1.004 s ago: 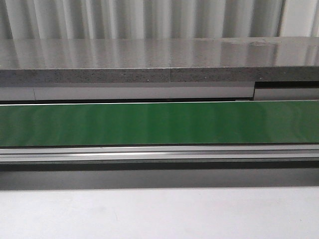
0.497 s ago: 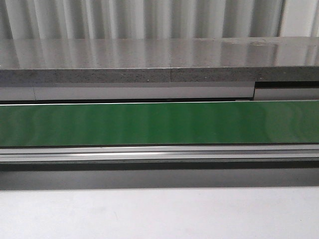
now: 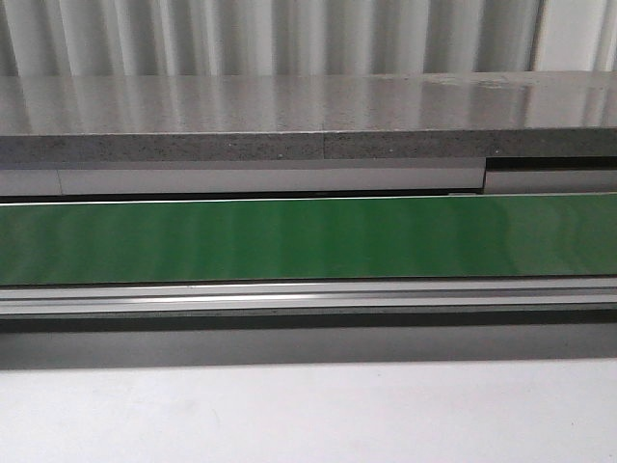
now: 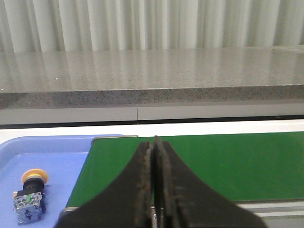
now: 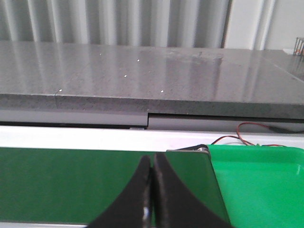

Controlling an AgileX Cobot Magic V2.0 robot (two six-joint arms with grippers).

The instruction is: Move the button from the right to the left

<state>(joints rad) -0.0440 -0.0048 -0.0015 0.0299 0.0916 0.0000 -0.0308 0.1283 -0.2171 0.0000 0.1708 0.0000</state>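
The button (image 4: 31, 195), with a yellow-orange mushroom head, black collar and blue-grey block, lies in the blue tray (image 4: 57, 161) in the left wrist view, well to the side of my left gripper (image 4: 153, 142). My left gripper is shut and empty over the green belt (image 4: 228, 161). My right gripper (image 5: 152, 161) is shut and empty over the green belt (image 5: 61, 183), beside the green tray (image 5: 261, 185). Neither gripper nor the button shows in the front view.
The front view shows the green belt (image 3: 308, 239), its metal rail (image 3: 308, 297), a grey stone counter (image 3: 289, 121) behind and a white surface (image 3: 308, 415) in front. Red and black wires (image 5: 251, 135) run behind the green tray.
The front view has shifted very slightly; nothing else has visibly moved on the belt.
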